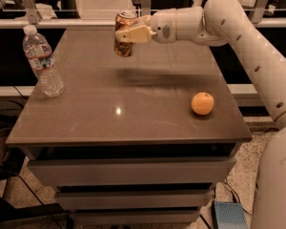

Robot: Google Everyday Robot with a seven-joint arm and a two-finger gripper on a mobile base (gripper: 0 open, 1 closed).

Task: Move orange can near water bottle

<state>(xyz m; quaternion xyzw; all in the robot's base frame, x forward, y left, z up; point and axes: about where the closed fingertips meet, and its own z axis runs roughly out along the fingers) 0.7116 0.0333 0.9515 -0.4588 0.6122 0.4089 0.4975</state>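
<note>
White two-finger gripper (126,32) clamps the small orange-copper metal can (123,49) - held clear above the brown table (133,109), far centre. Clear ribbed plastic water bottle (42,61) stands upright at left, well apart - round orange fruit (202,103) at right.

water bottle (42,63) label: print there, but none of it readable.
orange can (124,43) side: pale markings, nothing legible.
hand (127,32): clasps the can above the far side of the desk (133,109).

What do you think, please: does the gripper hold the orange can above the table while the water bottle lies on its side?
Not quite: the camera view shows the water bottle standing upright; the gripper does hold the orange can above the table.
</note>
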